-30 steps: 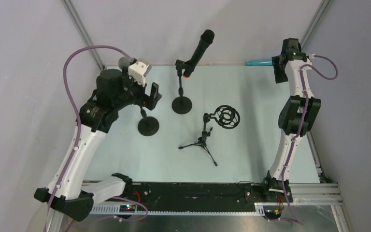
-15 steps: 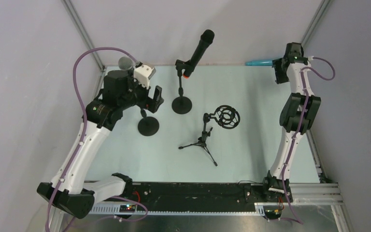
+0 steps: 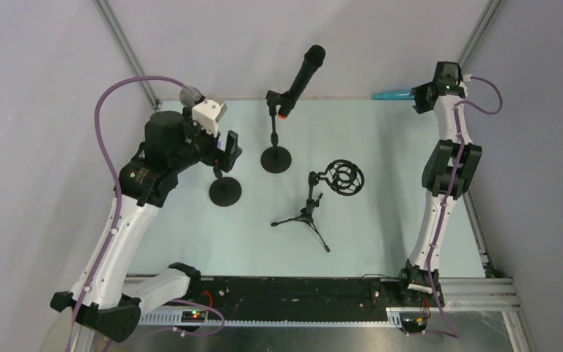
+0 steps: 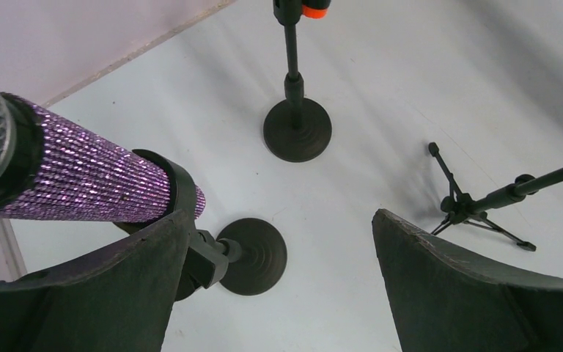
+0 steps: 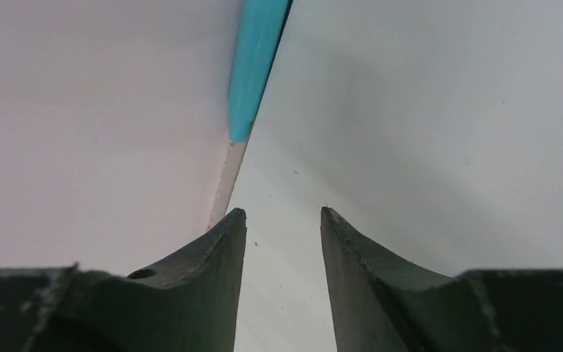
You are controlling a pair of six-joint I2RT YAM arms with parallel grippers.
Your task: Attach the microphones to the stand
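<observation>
The purple glittery microphone (image 4: 81, 180) with silver mesh head (image 3: 189, 94) sits in the clip of the left round-base stand (image 3: 225, 192). My left gripper (image 4: 278, 216) is open above that stand's base (image 4: 253, 257), its left finger next to the clip; it also shows in the top view (image 3: 225, 150). The black microphone (image 3: 304, 72) with orange end is clipped in the centre stand (image 3: 276, 158). The teal microphone (image 3: 392, 94) lies along the table's back edge. My right gripper (image 3: 419, 99) is open and empty, just short of the teal microphone's end (image 5: 256, 66), its fingers (image 5: 282, 213) not touching it.
A tripod stand (image 3: 308, 216) with a round black shock mount (image 3: 346, 177) stands mid-table, right of the centre stand. Grey walls close the back and both sides. The table's back edge runs beside the teal microphone.
My left arm swung a little right, then back left, at the purple microphone's stand. My right wrist drew slightly back toward the far right corner. The microphones have not moved.
</observation>
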